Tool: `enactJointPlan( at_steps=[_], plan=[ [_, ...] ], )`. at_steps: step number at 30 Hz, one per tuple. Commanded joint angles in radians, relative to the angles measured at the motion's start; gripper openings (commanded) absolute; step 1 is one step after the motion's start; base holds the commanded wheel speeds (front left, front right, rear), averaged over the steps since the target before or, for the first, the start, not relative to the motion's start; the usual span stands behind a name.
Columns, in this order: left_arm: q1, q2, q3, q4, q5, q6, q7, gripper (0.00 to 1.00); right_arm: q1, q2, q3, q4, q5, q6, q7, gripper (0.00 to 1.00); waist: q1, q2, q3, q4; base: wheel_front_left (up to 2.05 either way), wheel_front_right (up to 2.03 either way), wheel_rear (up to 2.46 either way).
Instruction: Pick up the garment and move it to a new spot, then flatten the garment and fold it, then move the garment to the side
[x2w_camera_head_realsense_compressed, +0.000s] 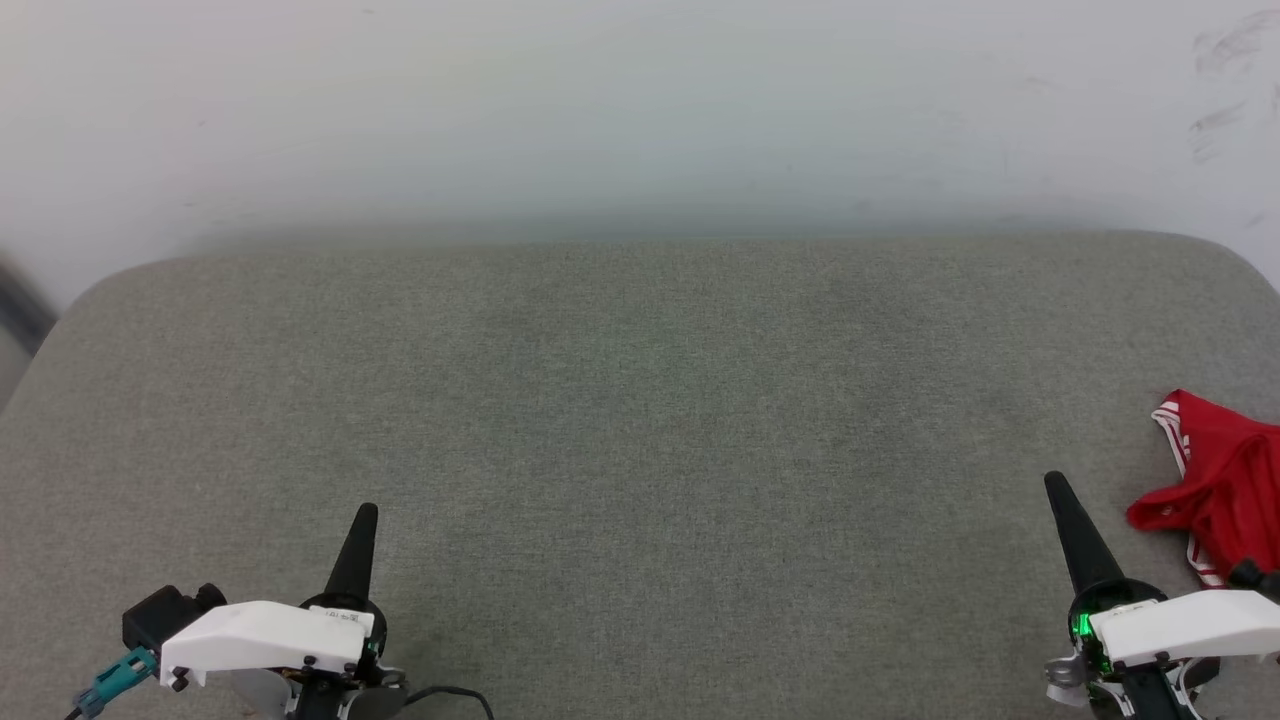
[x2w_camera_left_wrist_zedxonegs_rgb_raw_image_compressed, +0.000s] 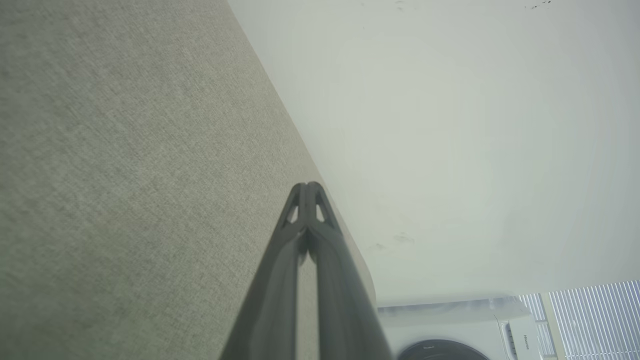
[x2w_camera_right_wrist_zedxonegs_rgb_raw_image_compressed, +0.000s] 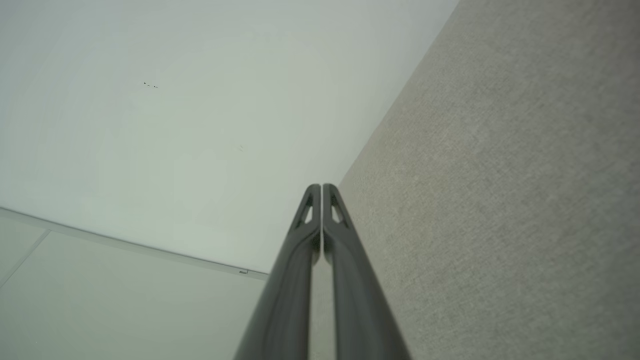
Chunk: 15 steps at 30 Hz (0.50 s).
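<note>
The garment (x2w_camera_head_realsense_compressed: 1225, 490) is a red shirt with red-and-white striped trim, lying crumpled at the right edge of the grey fabric table (x2w_camera_head_realsense_compressed: 640, 420), partly cut off by the frame. My right gripper (x2w_camera_head_realsense_compressed: 1053, 482) stands shut and empty just left of it, not touching it. At the lower left my left gripper (x2w_camera_head_realsense_compressed: 367, 512) is shut and empty too, far from the garment. In the wrist views both pairs of dark fingers meet at the tips: left gripper (x2w_camera_left_wrist_zedxonegs_rgb_raw_image_compressed: 307, 186), right gripper (x2w_camera_right_wrist_zedxonegs_rgb_raw_image_compressed: 320, 187).
A pale wall (x2w_camera_head_realsense_compressed: 640, 110) rises behind the table's far edge. In the left wrist view a white washing machine (x2w_camera_left_wrist_zedxonegs_rgb_raw_image_compressed: 460, 330) stands beyond the table's rounded corner, with window blinds (x2w_camera_left_wrist_zedxonegs_rgb_raw_image_compressed: 595, 315) beside it.
</note>
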Motion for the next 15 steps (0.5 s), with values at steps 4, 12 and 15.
enactJointPlan(
  at_steps=[4,12,15],
  plan=[
    [-0.026,-0.007,0.022,-0.002,-0.044,-0.018,0.014,0.0,-0.029,0.003,-0.006,0.005,0.059,0.0,0.006,0.0,-0.0001,0.0,0.001,0.001,0.0,0.0,0.0],
    [-0.03,-0.022,0.044,0.002,-0.099,-0.035,0.033,0.0,-0.038,0.004,-0.01,0.018,0.133,0.0,0.012,0.0,-0.0001,0.0,0.001,0.003,0.0,0.0,0.0],
    [-0.03,-0.026,0.053,0.004,-0.118,-0.04,0.04,0.0,-0.043,0.004,-0.012,0.023,0.159,0.0,0.013,0.0,-0.0001,0.0,0.002,0.004,0.0,0.0,0.0]
  ],
)
